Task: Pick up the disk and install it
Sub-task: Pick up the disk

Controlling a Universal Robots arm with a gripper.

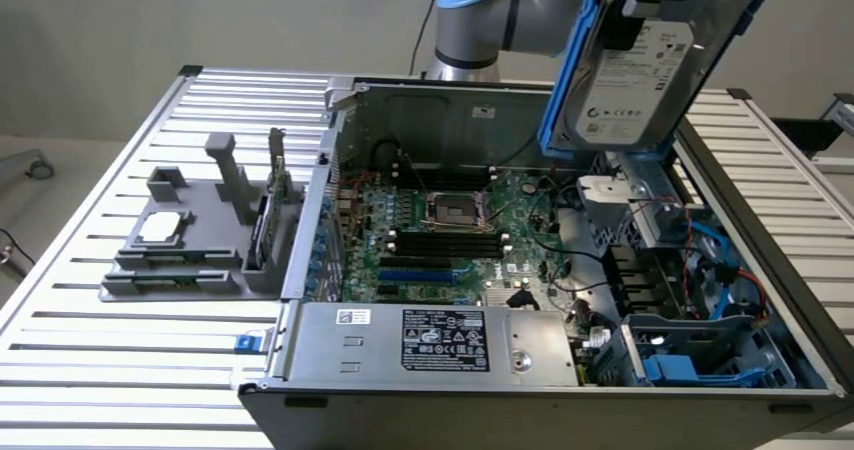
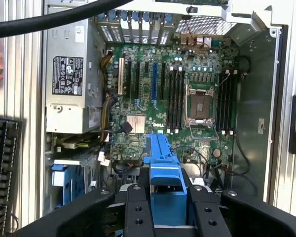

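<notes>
Two fingers (image 2: 137,210) of the tool (image 2: 167,197) are clamping the blue carrier of the disk (image 1: 627,75), which is hanging high over the open computer case (image 1: 758,245), toward the exterior view's right. Its long axis is running steeply up and down, with the top leaning toward that right side. The labelled face is looking at the exterior camera, and the lower end is pointing down toward the cables (image 1: 694,255) and drive cage (image 1: 701,355). Being gripped at one end only, it is probably running a risk of swinging or slipping. Going down tilted, it could be snagging those cables or jamming at the cage.
</notes>
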